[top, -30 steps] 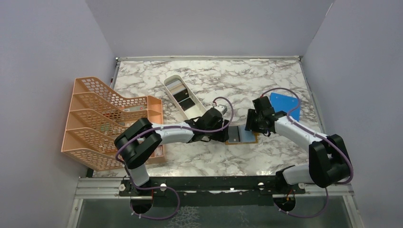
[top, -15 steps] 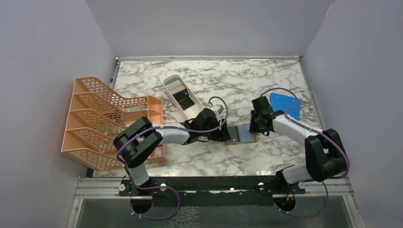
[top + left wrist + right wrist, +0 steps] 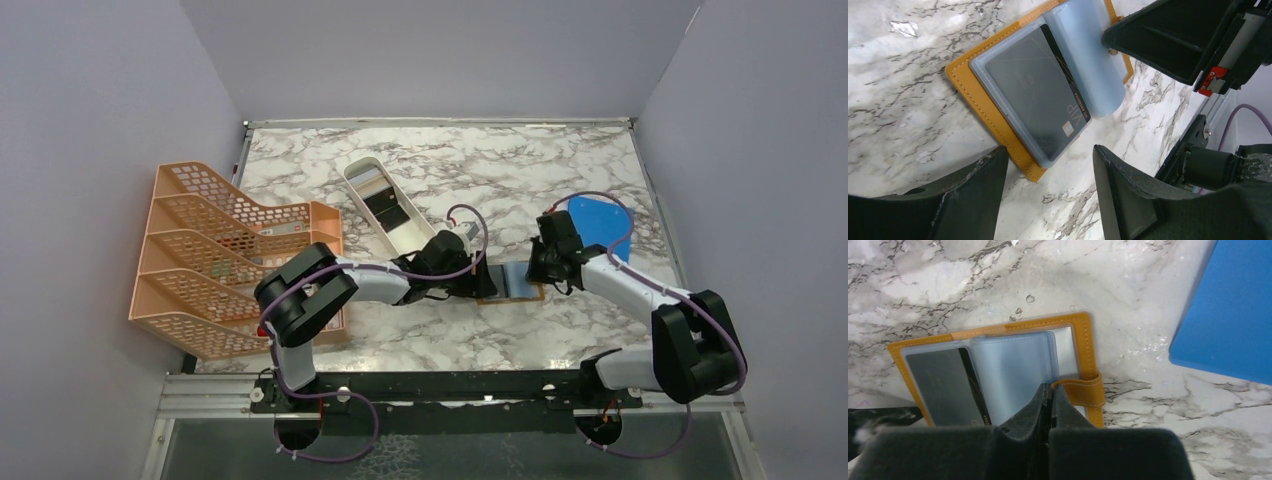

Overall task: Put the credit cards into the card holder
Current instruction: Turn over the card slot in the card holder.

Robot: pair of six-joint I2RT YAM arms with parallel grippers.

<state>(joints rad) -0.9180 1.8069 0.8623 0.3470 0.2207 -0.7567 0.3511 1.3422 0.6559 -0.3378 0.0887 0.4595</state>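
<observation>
The orange card holder (image 3: 510,284) lies open on the marble between the two arms. A black credit card (image 3: 1035,95) sits in its left clear pocket, also seen as a credit card (image 3: 945,385) in the right wrist view. My right gripper (image 3: 1051,386) is shut at the holder's right edge, pinching the orange strap (image 3: 1080,390) beside the curled clear pocket leaf (image 3: 1088,55). My left gripper (image 3: 1049,150) stands open just above the holder's left corner (image 3: 978,100), touching nothing. More credit cards (image 3: 385,208) lie in the white tray.
A long white tray (image 3: 347,172) lies at an angle behind the left arm. A peach mesh file rack (image 3: 230,250) fills the left side. A blue flat sheet (image 3: 600,220) lies right behind the right gripper.
The right gripper has gone from open to shut at the holder's right edge. The left gripper has stayed open at the holder's left end.
</observation>
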